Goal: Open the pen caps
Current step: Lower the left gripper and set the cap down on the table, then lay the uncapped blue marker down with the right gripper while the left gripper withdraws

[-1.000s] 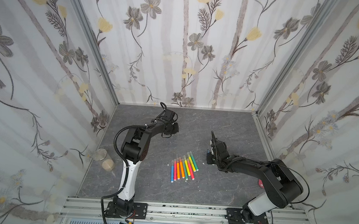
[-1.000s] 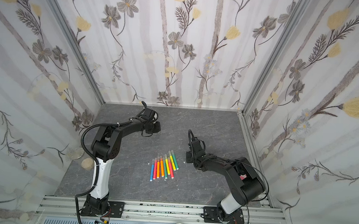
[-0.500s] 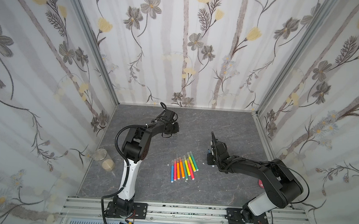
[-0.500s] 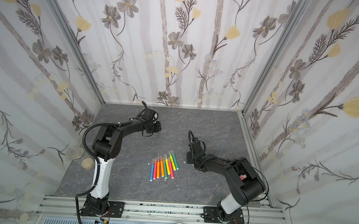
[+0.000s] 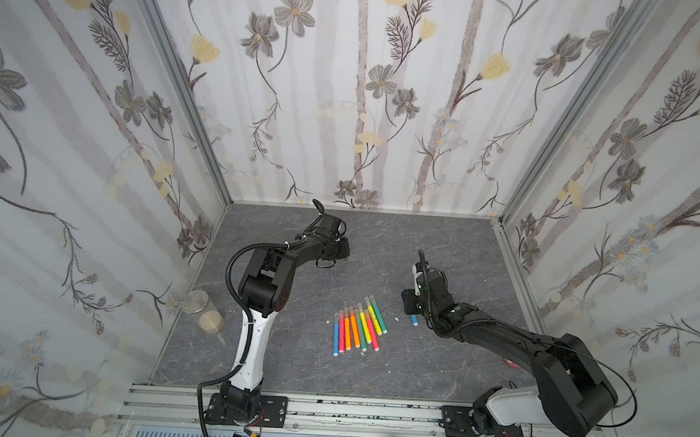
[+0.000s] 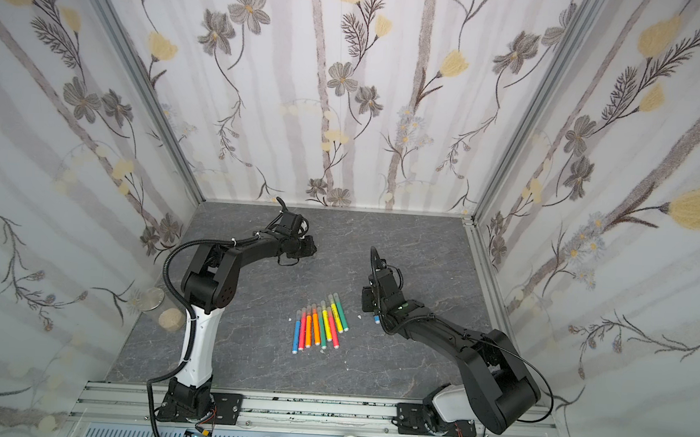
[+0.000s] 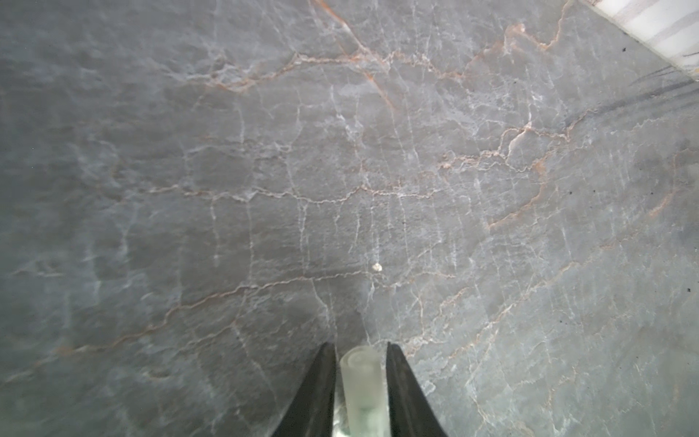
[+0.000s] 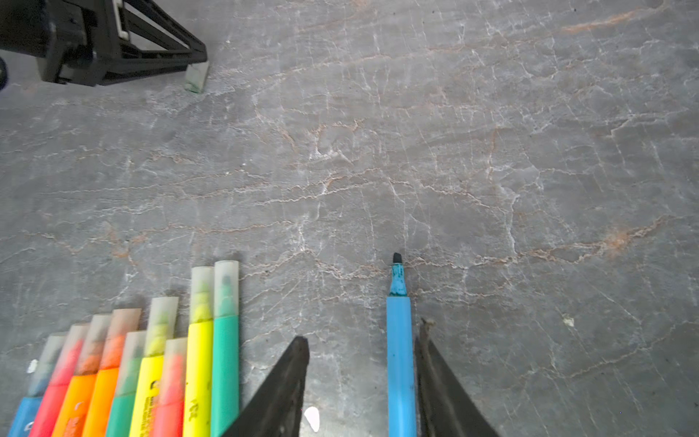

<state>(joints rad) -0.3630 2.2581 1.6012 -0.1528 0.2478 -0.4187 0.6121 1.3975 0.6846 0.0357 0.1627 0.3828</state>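
Frosted cylindrical cap (image 7: pixel 361 386), slim blue pen (image 8: pixel 400 359), veined grey stone tabletop (image 7: pixel 340 151)

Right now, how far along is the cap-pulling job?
Done: one blue pen lies uncapped, its tip bare, inside the open right claw. In hand: a loose cap sits in the left claw, whose jaws look slightly parted around it. Left: all nine pens in the row wear their caps.
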